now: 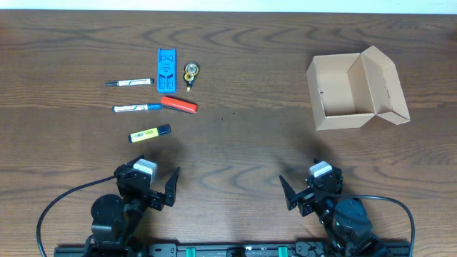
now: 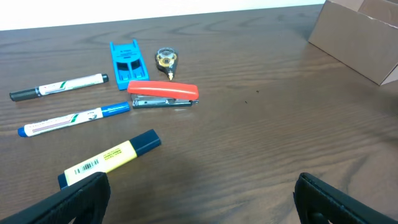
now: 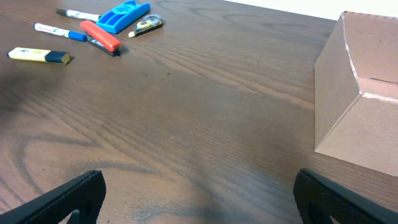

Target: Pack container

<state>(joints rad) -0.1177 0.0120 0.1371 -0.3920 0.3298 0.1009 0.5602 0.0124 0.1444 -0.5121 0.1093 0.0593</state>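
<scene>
Dark wood-grain tabletop (image 1: 243, 143) runs under both arms. Left claw (image 1: 148, 184) and right claw (image 1: 312, 187) both stand spread wide and empty. Ahead of the right claw, a little to its right, sits the small tan cardboard box (image 1: 343, 121), open, its flap lid (image 1: 385, 82) thrown outward. Nearest ahead of the left claw lies a yellow highlighter with a dark blue cap (image 1: 149, 133). Beyond it a blue-capped white marker (image 1: 136, 108) lies just beside a red stapler (image 1: 178, 104).

As I judge the risks, round pens may roll from an off-centre pinch, and closing on the marker may snag the stapler. The light box may skid if nudged. It also lies well apart from the left claw, so a long carry could drop things.
</scene>
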